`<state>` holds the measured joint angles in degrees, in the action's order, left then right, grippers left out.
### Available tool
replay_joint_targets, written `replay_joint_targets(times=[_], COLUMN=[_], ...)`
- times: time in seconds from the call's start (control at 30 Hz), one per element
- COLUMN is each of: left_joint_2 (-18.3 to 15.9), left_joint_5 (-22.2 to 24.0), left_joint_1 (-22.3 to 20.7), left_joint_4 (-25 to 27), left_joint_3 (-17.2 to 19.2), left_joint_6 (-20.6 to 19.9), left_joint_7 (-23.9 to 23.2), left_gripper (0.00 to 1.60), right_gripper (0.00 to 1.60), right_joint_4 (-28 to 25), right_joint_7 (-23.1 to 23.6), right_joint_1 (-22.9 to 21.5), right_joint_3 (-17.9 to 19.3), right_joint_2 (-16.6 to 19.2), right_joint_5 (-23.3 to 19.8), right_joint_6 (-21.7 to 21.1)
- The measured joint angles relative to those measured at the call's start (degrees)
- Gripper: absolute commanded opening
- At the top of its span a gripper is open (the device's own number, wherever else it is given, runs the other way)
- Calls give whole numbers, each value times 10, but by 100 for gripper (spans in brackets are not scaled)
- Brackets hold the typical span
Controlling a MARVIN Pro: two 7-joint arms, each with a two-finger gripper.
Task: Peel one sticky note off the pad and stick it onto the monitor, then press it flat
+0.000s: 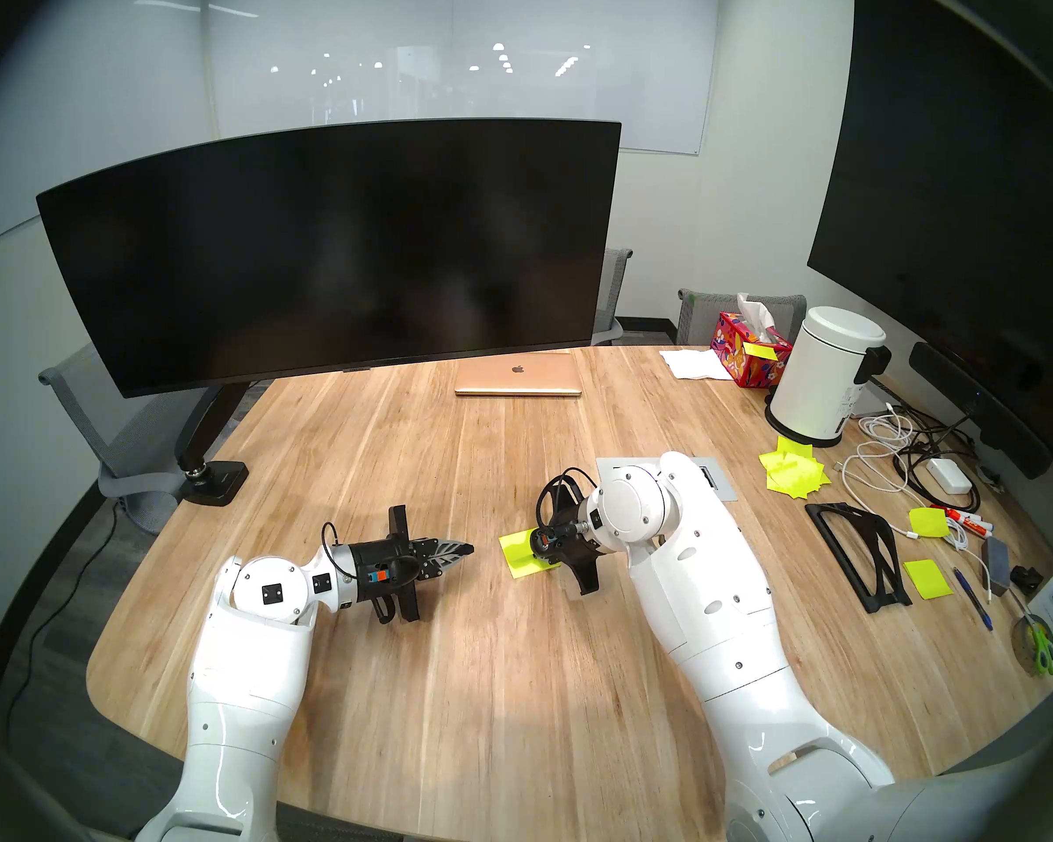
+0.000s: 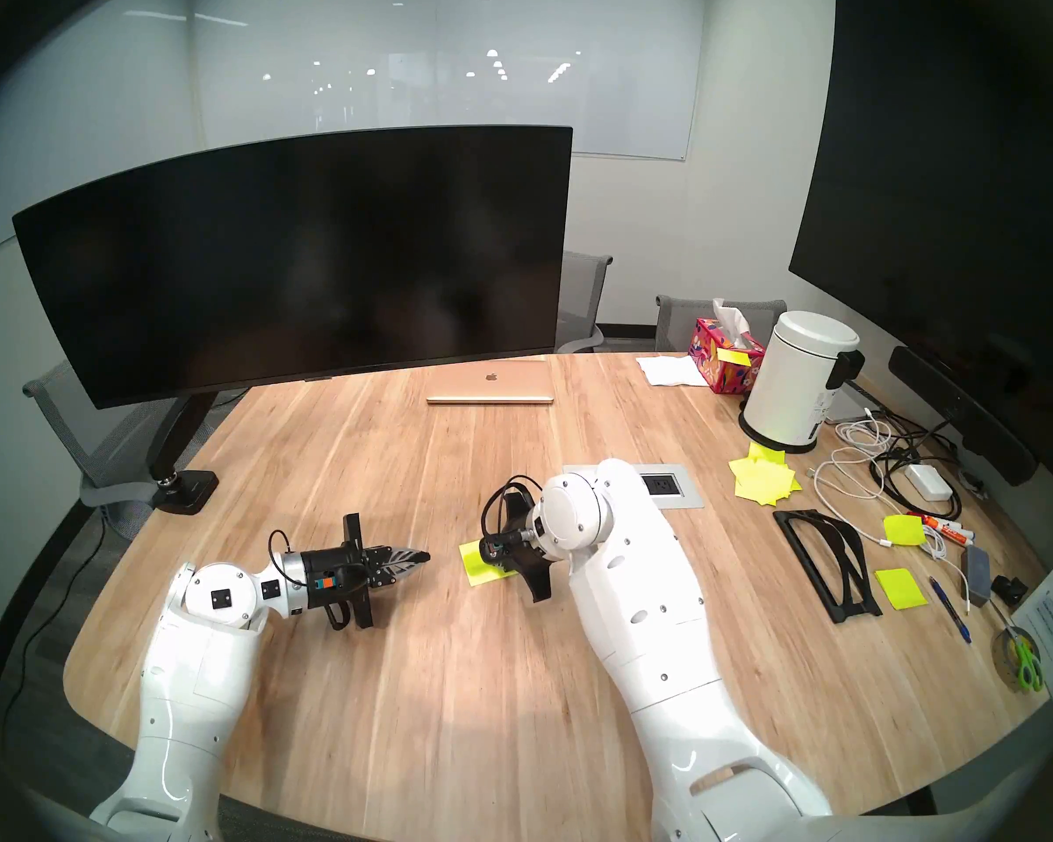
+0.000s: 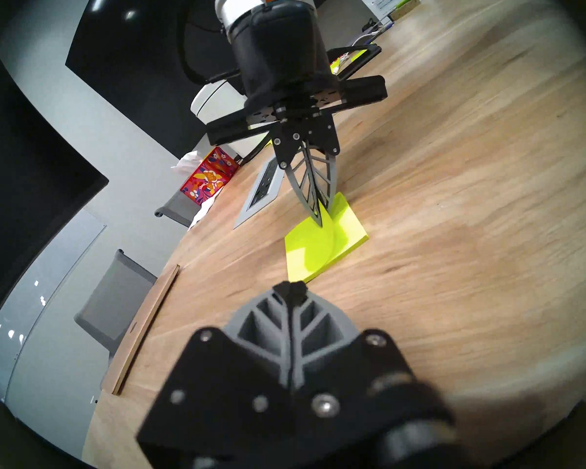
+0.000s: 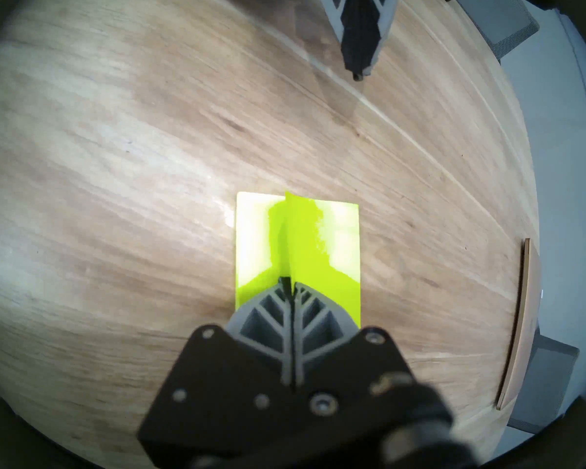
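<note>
One wooden table (image 1: 451, 458) holds the pad (image 3: 349, 234). The right gripper (image 3: 320, 218) pinches the sticky note (image 4: 298, 241). The left gripper (image 1: 460, 549) is closed, empty, beside the pad.

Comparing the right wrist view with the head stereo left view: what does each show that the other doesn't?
Right wrist only: the right gripper is shut on the sticky note, whose pinched sheet curls up off the pad.

Head left only: the monitor with nothing stuck on it, the laptop, and loose notes on the right. There the right gripper's fingertips hide behind its own wrist.

Both: the pad on the table, and the left gripper shut, empty, beside the pad.
</note>
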<state>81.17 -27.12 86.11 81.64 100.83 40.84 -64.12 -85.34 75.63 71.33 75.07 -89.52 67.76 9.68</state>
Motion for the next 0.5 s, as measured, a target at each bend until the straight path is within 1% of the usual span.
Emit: replay_joint_targets(times=[0.5], left_joint_2=[-18], left_joint_5=[15], left_joint_1=[12], left_joint_4=[16], left_joint_3=[-26], left_joint_6=[-21], left_joint_7=[-19], left_gripper=[0], right_gripper=[0], right_joint_4=[-1], right_joint_7=[10], right_joint_1=[-1], right_joint_3=[-9], right_joint_2=[-7], right_joint_5=[0], right_joint_6=[-12])
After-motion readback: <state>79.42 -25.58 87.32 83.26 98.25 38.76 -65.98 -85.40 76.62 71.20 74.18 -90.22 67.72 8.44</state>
